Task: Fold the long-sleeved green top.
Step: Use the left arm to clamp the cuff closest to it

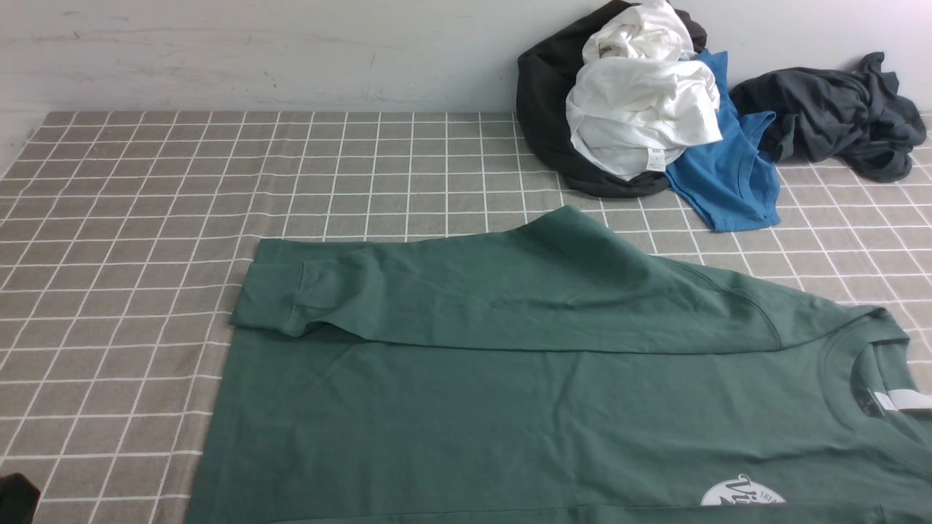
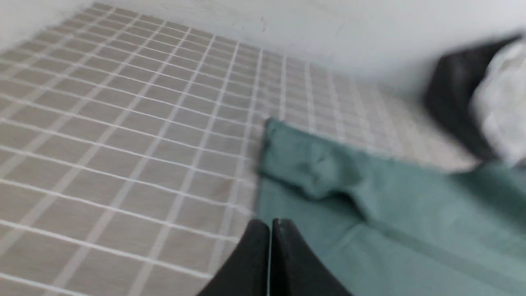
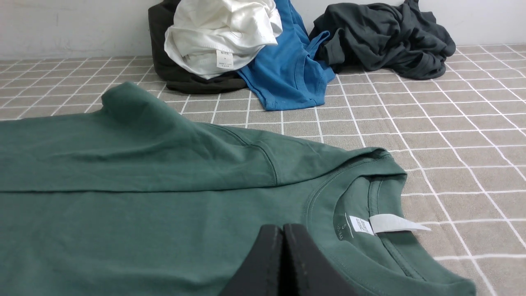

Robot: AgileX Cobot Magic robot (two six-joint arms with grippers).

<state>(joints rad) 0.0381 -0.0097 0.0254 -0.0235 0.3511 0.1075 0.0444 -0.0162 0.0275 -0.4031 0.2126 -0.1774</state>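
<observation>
The green long-sleeved top [image 1: 510, 407] lies flat on the checked cloth, with its hem to the left and its collar [image 1: 866, 364] to the right. The far sleeve [image 1: 473, 291] is folded across the body, and its cuff [image 1: 273, 295] lies near the hem. A white neck label [image 3: 394, 224] and part of a white round logo [image 1: 743, 495] show. My left gripper [image 2: 270, 224] is shut and empty, above the top's hem edge [image 2: 263, 205]. Just short of the collar [image 3: 349, 193], my right gripper [image 3: 282, 228] hangs over the top's body, also shut and empty. Only my left gripper's fingertips show in the front view.
At the back right against the wall is a heap of a black garment [image 1: 542, 109], a white one [image 1: 641, 109] and a bright blue shirt [image 1: 728, 175]. A dark grey garment [image 1: 830, 109] lies beside it. Bare checked tablecloth [image 1: 145, 218] stretches to the left.
</observation>
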